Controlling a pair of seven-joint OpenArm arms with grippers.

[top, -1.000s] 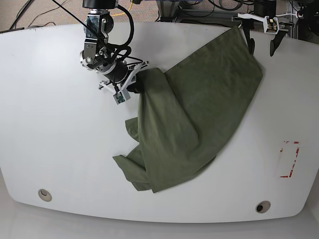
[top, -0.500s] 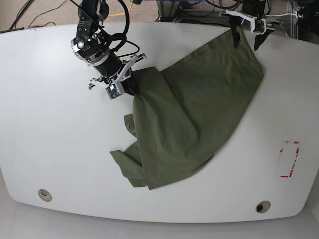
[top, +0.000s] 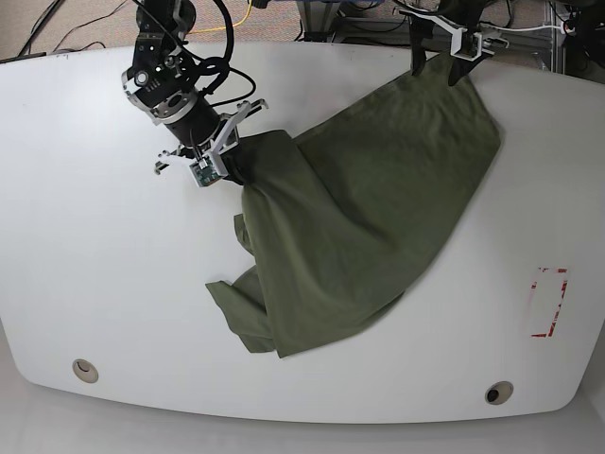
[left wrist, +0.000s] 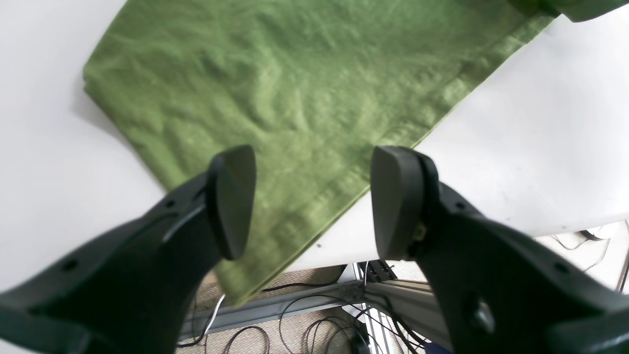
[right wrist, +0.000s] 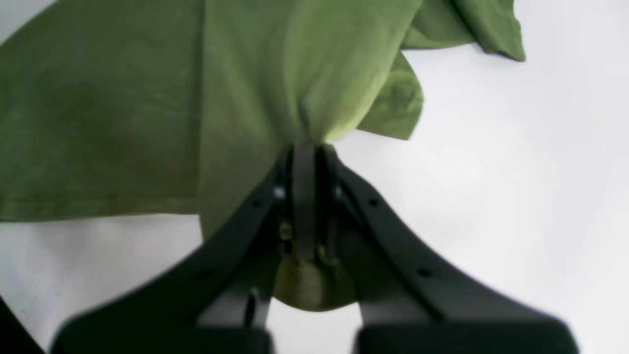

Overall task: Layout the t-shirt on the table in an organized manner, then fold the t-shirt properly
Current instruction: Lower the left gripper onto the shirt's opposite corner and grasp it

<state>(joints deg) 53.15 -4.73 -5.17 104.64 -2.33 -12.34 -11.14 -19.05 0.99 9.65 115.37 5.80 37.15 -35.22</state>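
On the table [top: 95, 284], the right gripper [right wrist: 304, 147] pinches the t-shirt [top: 359, 218]; the left gripper [left wrist: 312, 196] gapes, base view showing both.

You have a plain olive-green t-shirt [top: 369, 208], no print, on a glossy white table [top: 95, 265]. Near its right edge sits a red-marked rectangle [top: 548, 303]. Both grippers' fingers [left wrist: 231, 201] look black.

Bright, even overhead light glares off the glossy white table [top: 95, 265]; both wrist views blur softly up close.
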